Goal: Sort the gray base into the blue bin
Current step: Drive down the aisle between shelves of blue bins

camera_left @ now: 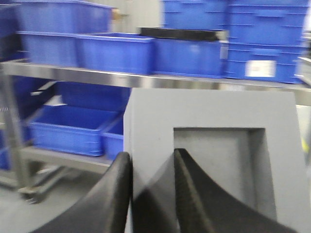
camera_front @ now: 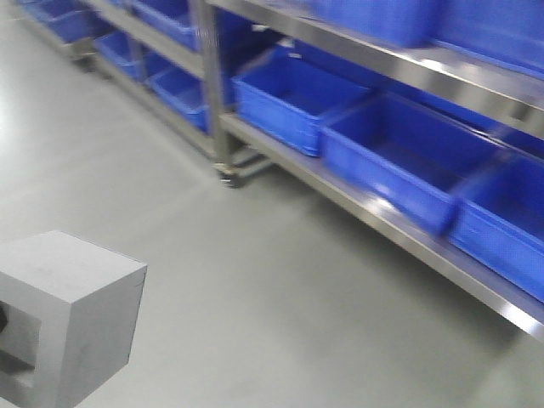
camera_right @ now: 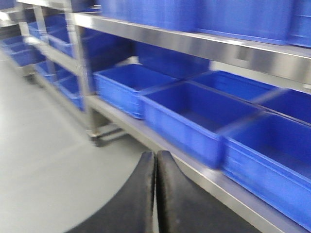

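steel shelving rack (camera_front: 399,228) with rows of blue tubs fills the right side, bare floor (camera_front: 212,280) in front. the blue bin (camera_front: 374,174) on the lower shelf looks like the nearest drop spot. the gray base (camera_left: 214,111) is well apart from it, off the floor at lower left. left gripper (camera_left: 151,194) pinches the wall beside the recess, one finger inside, one outside. right gripper (camera_right: 155,194) is fully closed and empty. carry step, i'd say: hold the pinch firm, clear the upper shelf edge, release only once over the bin's open top.

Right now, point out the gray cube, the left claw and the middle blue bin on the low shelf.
gray cube (camera_left: 209,109): left wrist view, flat face above the recess.
left claw (camera_left: 151,162): left wrist view, between its fingers, pinching the cube's wall.
blue bin (camera_front: 382,183): front view, its front wall.
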